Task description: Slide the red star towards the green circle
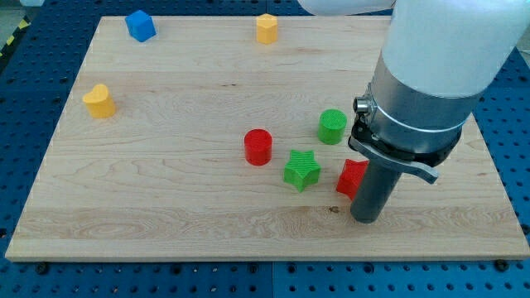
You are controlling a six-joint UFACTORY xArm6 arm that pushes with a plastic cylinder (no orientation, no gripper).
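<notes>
— Seven blocks are sitting on the table [166, 207], am I counting right?

— Yes. The red star [351, 177] is lying toward the view's lower right, half hidden behind my rod, so its shape is only partly showing.

— And where is the rod ending?

— My tip [365, 220] is resting on the wood just below and to the right of the red star, right beside it; whether the two are touching I cannot tell.

— Any jaws opening or closing?

— None are showing; the arm is ending in a plain dark rod, holding nothing.

— Where is the target lying?

— The green circle [332, 126] is standing above the red star and slightly to the view's left, near it. A green star [301, 170] is sitting just left of the red star, and a red cylinder [257, 146] is lying further left.

— How is the room looking?

— The lane between red star and green circle is looking open. The table's right edge is running near the arm. A yellow heart-like block [98, 101], a blue block [140, 25] and a yellow block [266, 27] are staying well apart, by the left and top edges.
</notes>
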